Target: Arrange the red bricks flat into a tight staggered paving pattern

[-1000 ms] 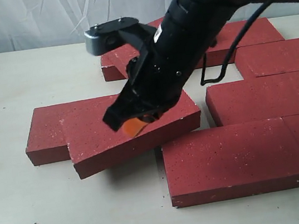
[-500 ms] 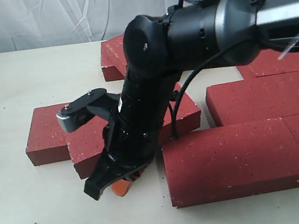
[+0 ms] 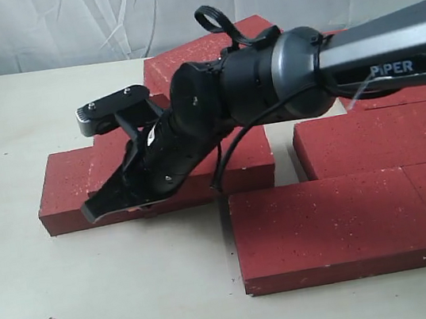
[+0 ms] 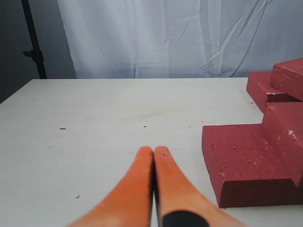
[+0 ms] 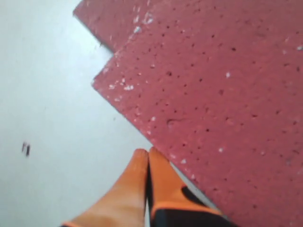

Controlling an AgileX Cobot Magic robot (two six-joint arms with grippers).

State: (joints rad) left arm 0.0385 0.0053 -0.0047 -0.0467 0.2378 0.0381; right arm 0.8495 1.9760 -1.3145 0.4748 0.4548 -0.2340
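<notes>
Exterior view: the red bricks (image 3: pixel 335 225) lie on the table (image 3: pixel 75 308), some resting partly on others, mostly packed together on the right, with one sticking out left. The right gripper (image 3: pixel 99 210) hangs low at that brick's front edge. Left wrist view: the left gripper (image 4: pixel 154 151) is pinched together and empty above the table, bricks off to one side. Right wrist view: fingers squeezed together with nothing between them, tips at a brick's edge.

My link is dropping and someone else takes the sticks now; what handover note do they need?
Left gripper: shut, empty, high over bare table beside the leftmost brick.
Right gripper: shut, empty, reaching across, tips at the edge of the overlapping brick.
Done: front bricks and right-hand brick lie flat, close together.
To do: overlapping brick rides partly on the leftmost brick; lay it flat, close the gaps.
</notes>
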